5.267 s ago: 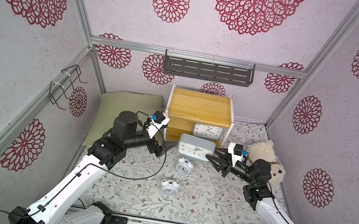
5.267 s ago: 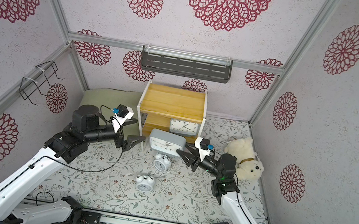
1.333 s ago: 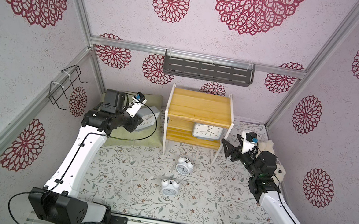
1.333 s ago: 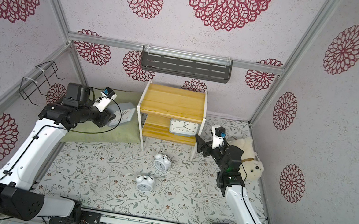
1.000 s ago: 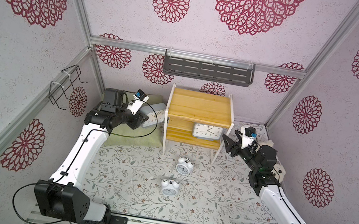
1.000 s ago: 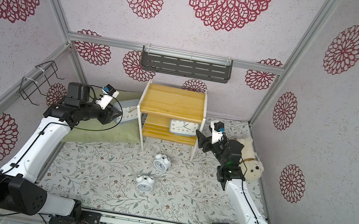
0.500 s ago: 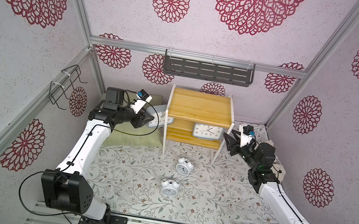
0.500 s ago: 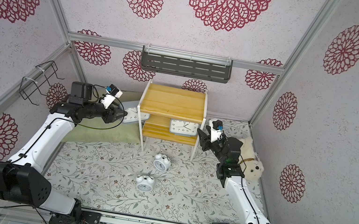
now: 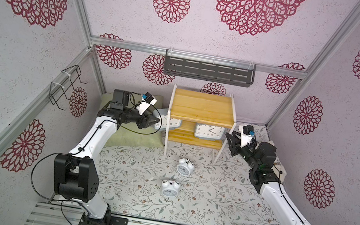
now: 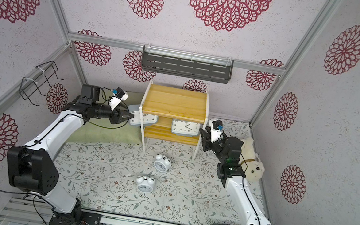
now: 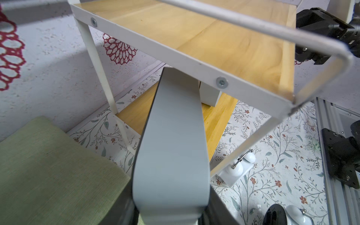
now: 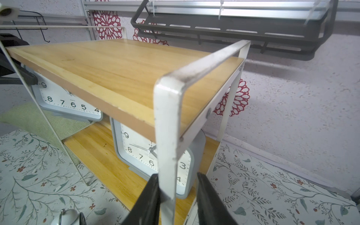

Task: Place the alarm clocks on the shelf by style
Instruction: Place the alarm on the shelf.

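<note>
**A:** From above, what has the left hand got?

**B:** In both top views the left hand is clamped on a grey clock. The clock is partway into the shelf from its left side, above the lower board. Its long axis runs along the shelf's width, tilted, with the face to the front.

**A:** And the right hand?

**B:** The right hand is at the shelf's right side frame. A second grey clock stands upright on the lower board, facing front. Two twin-bell clocks are on the desk.

**A:** Left wrist view?

**B:** The grey clock's top runs away under the top board.

**A:** Right wrist?

**B:** The fingers are parted astride the side frame. One touches it and the other stands off, so nothing is gripped.
</note>
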`<action>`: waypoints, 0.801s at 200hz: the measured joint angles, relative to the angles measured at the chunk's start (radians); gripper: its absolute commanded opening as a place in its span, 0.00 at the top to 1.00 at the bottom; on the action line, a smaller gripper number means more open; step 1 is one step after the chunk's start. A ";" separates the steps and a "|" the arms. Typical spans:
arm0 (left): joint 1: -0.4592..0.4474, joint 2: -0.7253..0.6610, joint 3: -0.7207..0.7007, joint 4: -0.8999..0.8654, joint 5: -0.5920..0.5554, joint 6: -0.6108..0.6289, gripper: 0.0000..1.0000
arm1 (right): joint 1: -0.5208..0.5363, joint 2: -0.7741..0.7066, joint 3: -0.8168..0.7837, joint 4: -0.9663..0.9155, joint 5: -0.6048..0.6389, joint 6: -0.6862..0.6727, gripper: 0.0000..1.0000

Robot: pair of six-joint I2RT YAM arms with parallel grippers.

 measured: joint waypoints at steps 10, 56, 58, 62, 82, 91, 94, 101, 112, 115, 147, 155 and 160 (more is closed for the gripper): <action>0.000 0.016 0.000 0.012 0.019 0.000 0.91 | 0.000 0.001 0.005 -0.007 0.000 -0.003 0.67; 0.000 0.073 0.002 0.068 0.101 0.003 0.91 | 0.000 0.003 0.015 -0.027 -0.001 -0.015 0.67; 0.000 0.074 0.002 0.068 0.103 0.003 0.91 | 0.000 0.003 0.015 -0.028 -0.001 -0.016 0.67; 0.000 0.080 0.004 0.071 0.109 0.003 0.91 | 0.000 0.003 0.015 -0.028 -0.001 -0.016 0.67; 0.000 0.109 0.016 0.084 0.138 0.003 0.91 | 0.000 0.003 0.016 -0.029 -0.002 -0.016 0.67; -0.002 0.122 0.021 0.089 0.149 0.004 0.91 | 0.000 0.003 0.016 -0.029 -0.002 -0.016 0.67; -0.002 0.126 0.023 0.089 0.152 0.006 0.91 | 0.000 0.003 0.016 -0.029 -0.002 -0.016 0.67; -0.005 0.135 0.026 0.091 0.157 0.009 0.91 | 0.000 0.003 0.016 -0.029 -0.002 -0.016 0.67; -0.008 0.146 0.028 0.092 0.162 0.016 0.91 | 0.000 0.003 0.016 -0.029 -0.002 -0.016 0.67; -0.010 0.150 0.028 0.092 0.162 0.018 0.91 | 0.000 0.003 0.016 -0.029 -0.002 -0.016 0.67; -0.027 0.171 0.035 0.092 0.173 0.042 0.91 | 0.000 0.005 0.016 -0.029 -0.003 -0.016 0.67; -0.031 0.182 0.045 0.091 0.178 0.048 0.91 | 0.000 0.005 0.016 -0.029 -0.003 -0.016 0.67; -0.032 0.190 0.054 0.092 0.182 0.052 0.91 | 0.000 0.005 0.016 -0.030 -0.003 -0.016 0.67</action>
